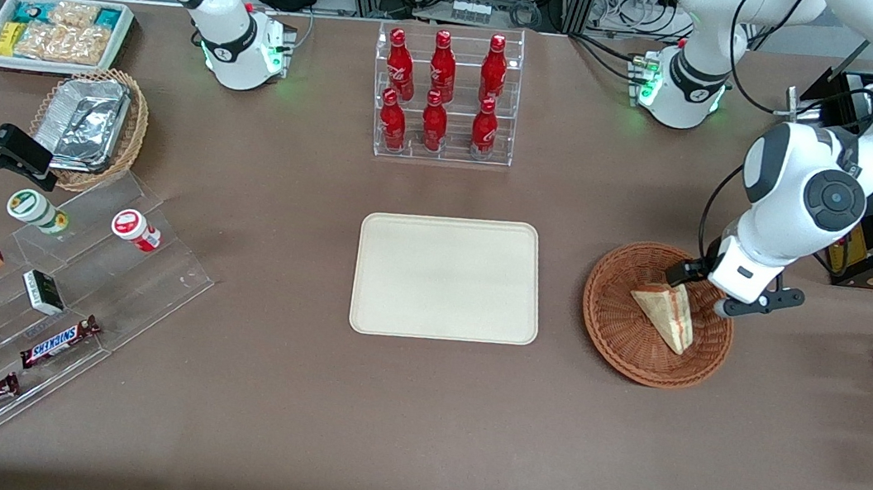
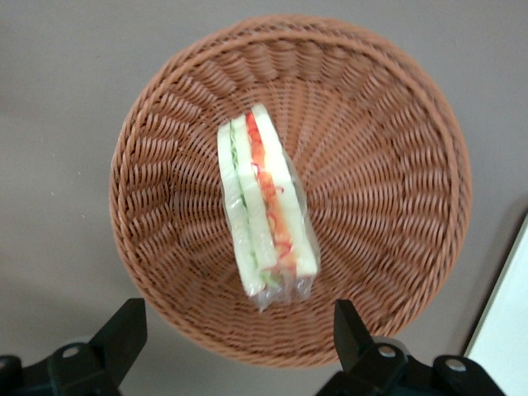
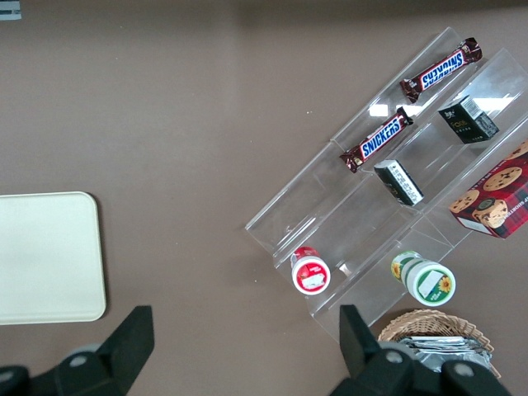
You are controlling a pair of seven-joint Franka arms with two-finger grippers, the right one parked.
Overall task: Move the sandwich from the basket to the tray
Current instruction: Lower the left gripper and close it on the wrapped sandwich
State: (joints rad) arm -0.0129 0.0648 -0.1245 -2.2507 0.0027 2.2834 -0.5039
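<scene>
Jaws spread wide and gripping nothing, gripper (image 2: 239, 342) hovering above the basket (image 1: 616, 327), sandwich (image 2: 262, 206) lying in it, tray (image 1: 447, 277) beside on the tabletop (image 1: 415, 417).

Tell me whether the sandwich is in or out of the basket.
In. The sandwich lies on the basket floor, and the open gripper hovers above it without touching.
</scene>
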